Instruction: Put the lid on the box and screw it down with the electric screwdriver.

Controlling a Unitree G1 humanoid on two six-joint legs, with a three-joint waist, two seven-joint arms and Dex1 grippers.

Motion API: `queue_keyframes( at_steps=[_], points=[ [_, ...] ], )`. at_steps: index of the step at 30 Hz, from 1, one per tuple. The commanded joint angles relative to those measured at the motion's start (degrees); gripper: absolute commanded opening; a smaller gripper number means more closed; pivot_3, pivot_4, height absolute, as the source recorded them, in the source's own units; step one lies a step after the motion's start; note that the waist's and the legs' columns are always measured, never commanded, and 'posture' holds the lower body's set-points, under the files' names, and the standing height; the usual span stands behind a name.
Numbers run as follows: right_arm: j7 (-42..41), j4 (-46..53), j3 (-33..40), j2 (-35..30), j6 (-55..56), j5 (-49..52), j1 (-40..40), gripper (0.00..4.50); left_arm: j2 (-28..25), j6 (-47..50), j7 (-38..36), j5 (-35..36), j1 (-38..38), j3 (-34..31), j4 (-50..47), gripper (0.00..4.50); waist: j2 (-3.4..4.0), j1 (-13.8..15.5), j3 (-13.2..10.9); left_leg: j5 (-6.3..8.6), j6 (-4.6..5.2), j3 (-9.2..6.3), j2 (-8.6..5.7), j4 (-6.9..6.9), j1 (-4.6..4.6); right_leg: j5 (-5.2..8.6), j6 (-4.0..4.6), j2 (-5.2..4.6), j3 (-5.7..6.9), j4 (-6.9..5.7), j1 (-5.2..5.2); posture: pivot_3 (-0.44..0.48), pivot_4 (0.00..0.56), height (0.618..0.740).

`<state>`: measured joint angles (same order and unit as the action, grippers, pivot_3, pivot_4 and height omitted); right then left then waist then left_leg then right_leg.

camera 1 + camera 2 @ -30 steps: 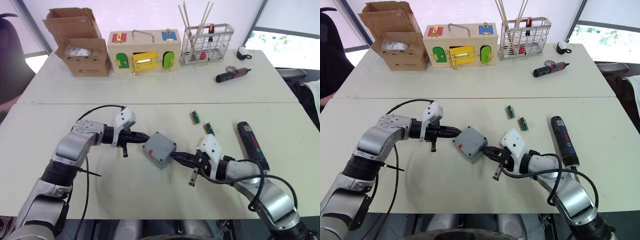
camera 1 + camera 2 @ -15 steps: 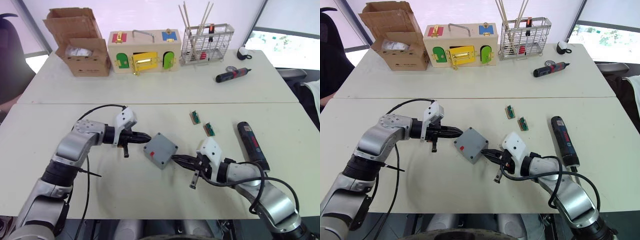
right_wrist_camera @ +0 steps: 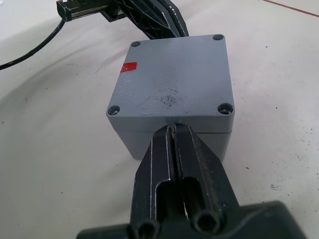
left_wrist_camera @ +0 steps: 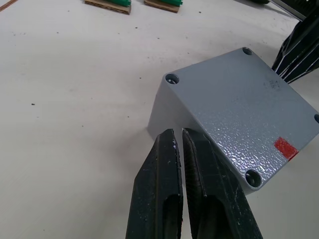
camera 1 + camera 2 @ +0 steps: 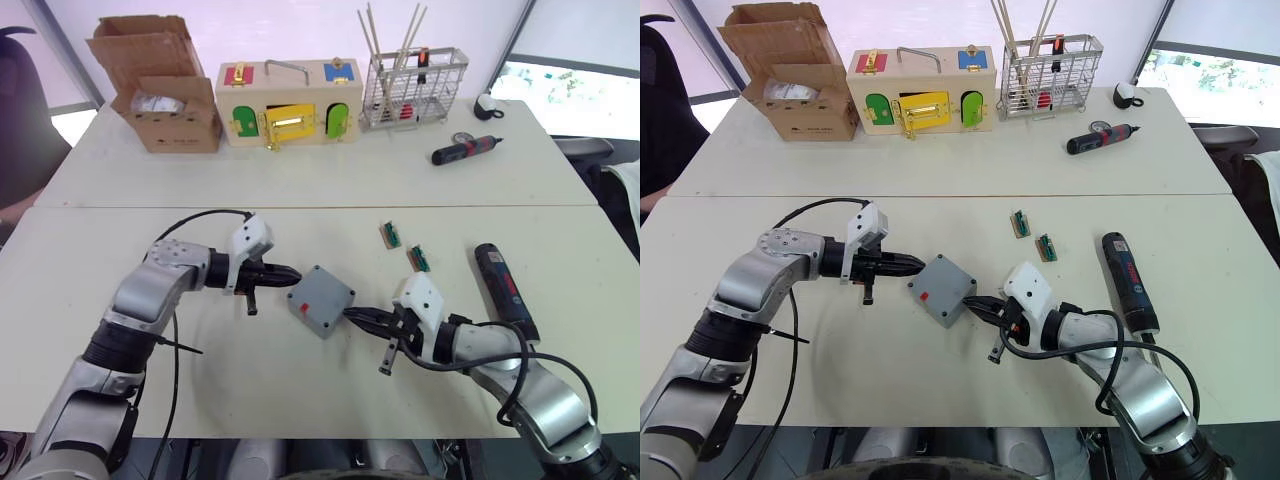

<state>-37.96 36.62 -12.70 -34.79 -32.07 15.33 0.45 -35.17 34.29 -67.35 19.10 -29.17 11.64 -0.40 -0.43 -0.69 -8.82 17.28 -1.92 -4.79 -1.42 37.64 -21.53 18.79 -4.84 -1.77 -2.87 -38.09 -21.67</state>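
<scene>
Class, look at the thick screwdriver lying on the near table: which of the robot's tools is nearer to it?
Right. The right tool sits at the grey box's right side, between box and electric screwdriver. The left tool is at the box's far-left side, farther away.

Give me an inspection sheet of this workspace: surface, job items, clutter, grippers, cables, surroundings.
Surface: two white tables pushed together, with a seam between them.
Job's things: flat grey square plastic lid sits on the deeper grey plastic box, corner holes showing no screws; thick dark electric screwdriver with red-and-blue label lies on the near table at the robot's right, apart from both grippers.
Clutter: open cardboard box, wooden box with coloured doors, wire basket holding sticks, small black-and-red screwdriver, two small green-topped blocks.
Grippers: left gripper and right gripper, both with fingers shut, at opposite sides of the box.
Cables: black cable looping over the left arm.
Surroundings: a person at the far left edge, a chair and windows beyond the tables.
</scene>
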Motion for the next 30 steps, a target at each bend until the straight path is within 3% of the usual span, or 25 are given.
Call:
queue_keyframes(
  at_steps=[1,14,23,30],
  points=[
    [0.07,1.58,1.03,0.44,1.13,0.55,-0.52,0.04,-0.76,-0.83,-1.24,0.57,0.68,0.32,-2.01,0.19,0.00,-0.03,0.00,0.00,0.00,0.00,0.00,0.00,0.00,0.00,0.00,0.00,0.00,0.00,0.00,0.000,0.150,0.740],
    [-0.61,3.49,4.26,-1.44,-0.58,2.54,2.11,0.04,-0.49,-3.64,0.84,-1.47,-2.43,-0.91,6.03,0.19,0.00,-0.01,0.00,0.01,0.01,-0.01,0.00,0.08,-0.02,0.00,0.00,0.01,0.01,-0.01,0.02,0.000,0.150,0.740],
    [-0.34,-1.52,0.63,-0.09,0.64,0.15,1.23,0.04,3.15,-4.53,2.26,-2.41,1.33,1.43,4.96,0.19,0.00,0.08,0.00,0.01,0.02,-0.01,0.00,0.11,-0.03,0.00,0.00,0.00,0.01,-0.02,0.01,0.000,0.150,0.740],
    [-2.22,-5.43,-0.53,-0.06,2.09,-0.62,-1.15,0.04,2.87,-2.95,1.87,-1.07,4.04,1.53,0.95,0.19,0.00,-0.01,0.00,0.02,0.03,-0.01,0.00,0.14,-0.05,0.00,0.00,0.00,0.01,-0.02,0.01,0.000,0.150,0.740]
  ],
)
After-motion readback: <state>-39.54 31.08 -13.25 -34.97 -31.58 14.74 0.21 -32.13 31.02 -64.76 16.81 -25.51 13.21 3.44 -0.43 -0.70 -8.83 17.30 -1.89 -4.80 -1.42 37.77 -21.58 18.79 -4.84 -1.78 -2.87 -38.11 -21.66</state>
